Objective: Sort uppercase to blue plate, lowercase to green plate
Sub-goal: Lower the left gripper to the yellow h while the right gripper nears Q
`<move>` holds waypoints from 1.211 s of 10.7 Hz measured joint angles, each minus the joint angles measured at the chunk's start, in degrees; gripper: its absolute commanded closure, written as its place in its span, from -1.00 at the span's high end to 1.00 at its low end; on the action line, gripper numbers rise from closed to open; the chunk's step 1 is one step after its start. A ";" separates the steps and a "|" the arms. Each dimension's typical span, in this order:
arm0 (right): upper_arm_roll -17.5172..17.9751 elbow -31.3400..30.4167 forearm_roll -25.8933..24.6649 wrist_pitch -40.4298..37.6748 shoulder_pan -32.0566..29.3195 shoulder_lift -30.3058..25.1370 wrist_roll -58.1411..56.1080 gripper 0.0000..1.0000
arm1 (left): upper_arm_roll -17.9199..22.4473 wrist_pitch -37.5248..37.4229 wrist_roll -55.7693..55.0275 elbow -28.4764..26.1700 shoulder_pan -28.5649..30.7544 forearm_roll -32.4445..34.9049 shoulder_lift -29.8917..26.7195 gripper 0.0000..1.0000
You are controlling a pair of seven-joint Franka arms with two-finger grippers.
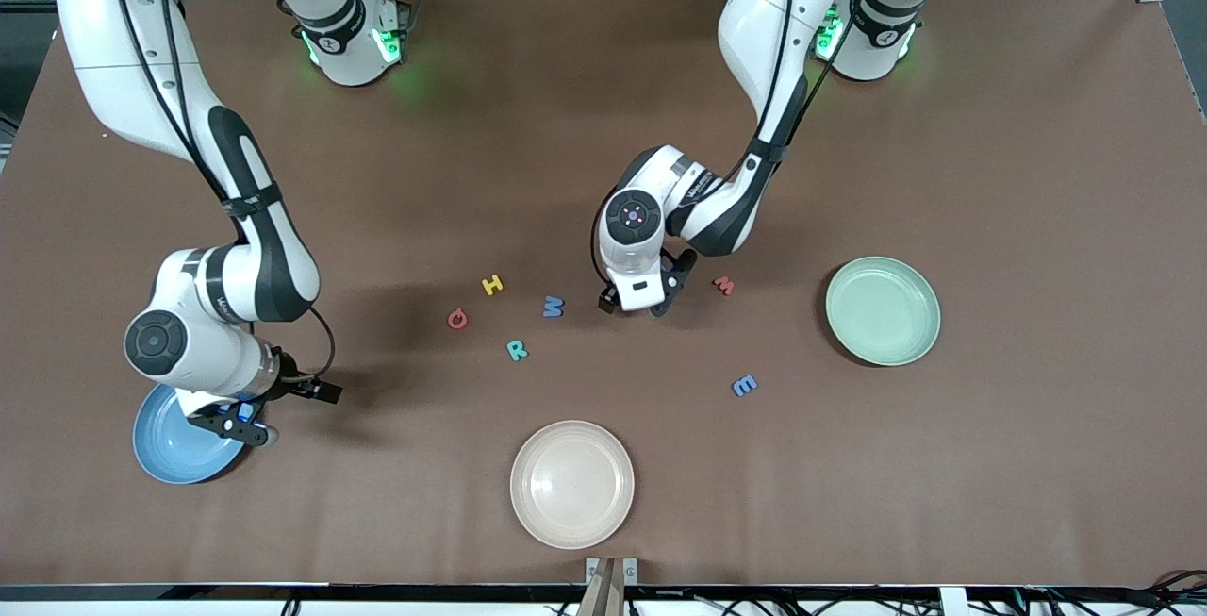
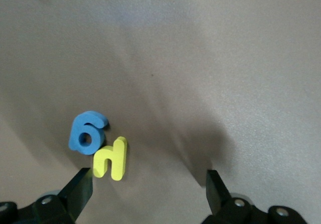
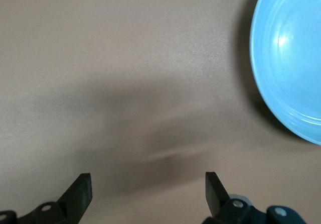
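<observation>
Cream plate (image 1: pixel 571 484) nearest camera, bare. Blue plate (image 1: pixel 174 441) at right arm's end of worktop (image 1: pixel 1018 465), green plate (image 1: pixel 883 310) at left arm's end; neither shows any letter.

Uppercase Q (image 1: pixel 456 318), H (image 1: pixel 492 285), W (image 1: pixel 553 307), R (image 1: pixel 517 349) clustered mid-worktop.

Left end effector (image 2: pixel 149 184) fingers spread, empty, over touching lowercase g (image 2: pixel 87 132) and h (image 2: pixel 111 157).

Right end effector (image 3: pixel 148 186) fingers spread, empty, over worktop beside blue plate.

Risk: g and h touch; closing may pinch both or nudge one away.

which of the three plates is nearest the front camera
The cream plate, lowest in the front view. The blue plate at the right arm's end and the green plate at the left arm's end both sit farther back.
</observation>
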 measured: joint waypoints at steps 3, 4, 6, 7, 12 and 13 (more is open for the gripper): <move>0.23 0.00 0.00 0.23 0.42 0.01 0.00 1.00 | 0.01 -1.11 1.10 -2.77 -0.06 0.35 -2.93 0.97; 0.27 0.00 0.00 0.27 0.56 0.01 0.00 1.00 | 0.01 -1.15 1.41 -4.34 -0.14 1.12 -4.36 0.95; 0.33 0.00 0.00 0.28 0.76 0.03 0.00 1.00 | 0.01 -0.54 1.42 -8.19 -0.35 2.24 -7.86 0.95; 0.34 0.00 0.00 0.28 0.99 0.06 0.00 1.00 | 0.01 1.40 1.42 -10.65 -0.39 2.27 -9.60 0.98; 0.36 0.00 0.00 0.41 2.16 0.43 0.00 1.00 | -0.04 10.73 0.38 -17.55 -0.48 2.27 -11.90 1.00; 0.35 0.00 0.00 0.41 2.16 0.45 0.00 1.00 | -0.05 11.01 0.22 -17.63 -0.54 2.27 -11.90 1.00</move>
